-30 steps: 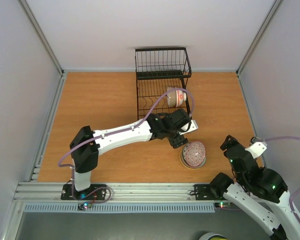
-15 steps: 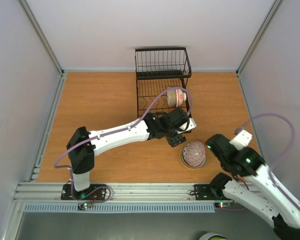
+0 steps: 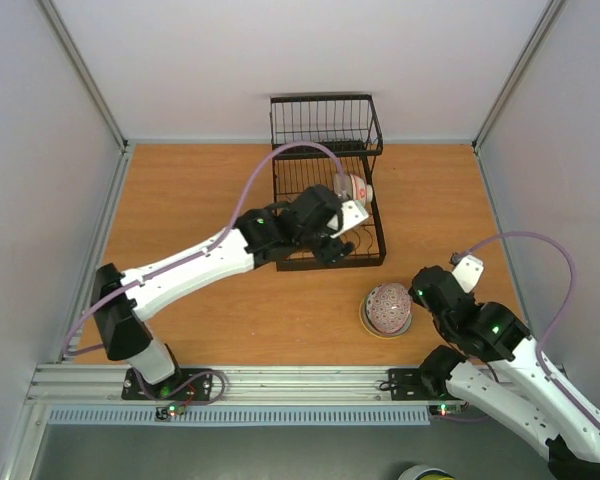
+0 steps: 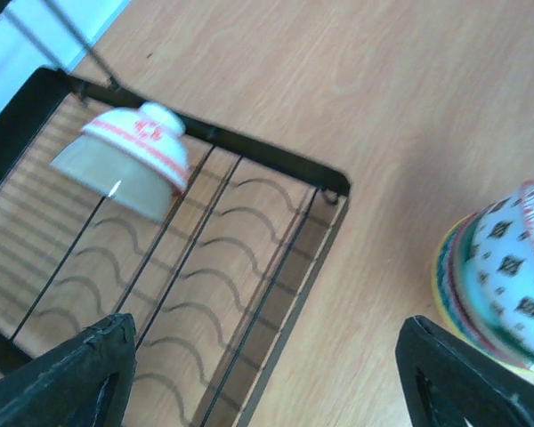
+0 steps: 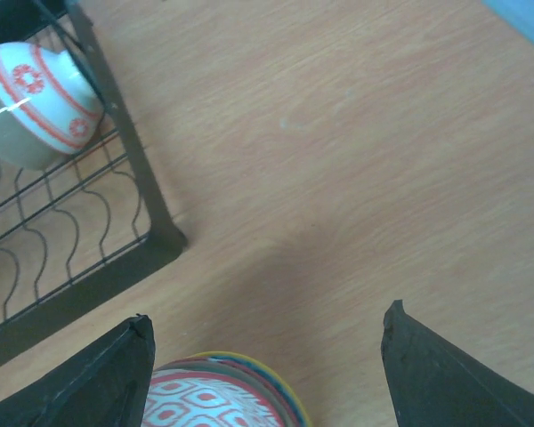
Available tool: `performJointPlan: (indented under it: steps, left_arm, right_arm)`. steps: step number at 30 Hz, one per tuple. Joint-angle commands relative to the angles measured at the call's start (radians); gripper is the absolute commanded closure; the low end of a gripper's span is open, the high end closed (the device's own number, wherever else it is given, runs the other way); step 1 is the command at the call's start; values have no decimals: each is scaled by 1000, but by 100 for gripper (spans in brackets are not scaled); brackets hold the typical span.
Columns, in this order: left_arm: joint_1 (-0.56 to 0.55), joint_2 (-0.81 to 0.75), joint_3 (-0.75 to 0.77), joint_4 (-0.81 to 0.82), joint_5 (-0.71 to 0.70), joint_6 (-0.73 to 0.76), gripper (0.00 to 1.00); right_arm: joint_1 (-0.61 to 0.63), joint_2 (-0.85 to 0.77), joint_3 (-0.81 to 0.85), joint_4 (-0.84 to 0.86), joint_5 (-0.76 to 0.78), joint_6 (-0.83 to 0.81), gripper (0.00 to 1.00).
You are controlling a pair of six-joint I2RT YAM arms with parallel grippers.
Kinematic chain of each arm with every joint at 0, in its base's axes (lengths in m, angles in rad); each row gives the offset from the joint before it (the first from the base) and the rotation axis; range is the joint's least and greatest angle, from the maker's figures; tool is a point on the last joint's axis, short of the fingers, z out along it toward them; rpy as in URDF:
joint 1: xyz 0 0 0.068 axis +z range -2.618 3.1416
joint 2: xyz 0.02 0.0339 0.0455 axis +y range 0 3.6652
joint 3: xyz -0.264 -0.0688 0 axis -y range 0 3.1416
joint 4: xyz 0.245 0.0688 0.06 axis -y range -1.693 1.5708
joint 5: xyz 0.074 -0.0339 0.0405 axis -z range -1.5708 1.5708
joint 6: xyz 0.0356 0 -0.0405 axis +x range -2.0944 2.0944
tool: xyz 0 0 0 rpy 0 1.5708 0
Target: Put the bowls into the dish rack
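Though agape, left tool empty.

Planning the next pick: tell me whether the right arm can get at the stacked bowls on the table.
Probably yes. The right gripper is open and sits right beside the stacked bowls, with only bare table between them. The left gripper is away over the dish rack, not in the path.

A wooden table bears a dish rack and stacked bowls.

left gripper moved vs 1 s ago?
Yes. The left gripper has gone from beside the stacked bowls away from the arm bases, now over the dish rack.
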Motion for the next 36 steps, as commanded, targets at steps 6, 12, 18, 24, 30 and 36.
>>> performJointPlan:
  steps: [6, 12, 18, 24, 30, 36]
  left_arm:
    - [-158, 226, 183, -58, -57, 2, 20]
    - [-199, 257, 201, -65, -61, 10, 20]
    - [-234, 309, 227, -84, -50, 18, 20]
    - [-242, 338, 231, -89, -23, 14, 20]
    - [-262, 387, 231, -89, -17, 15, 20]
    - [-264, 409, 234, -90, -7, 16, 21]
  right_arm:
    - [5, -203, 62, -312, 206, 257, 28]
    - [5, -266, 62, -372, 262, 349, 28]
    - [4, -211, 71, -394, 265, 364, 27]
    - [5, -218, 65, -389, 271, 360, 27]
    - [4, -216, 66, -383, 274, 351, 27]
    - [5, -215, 63, -368, 266, 334, 27]
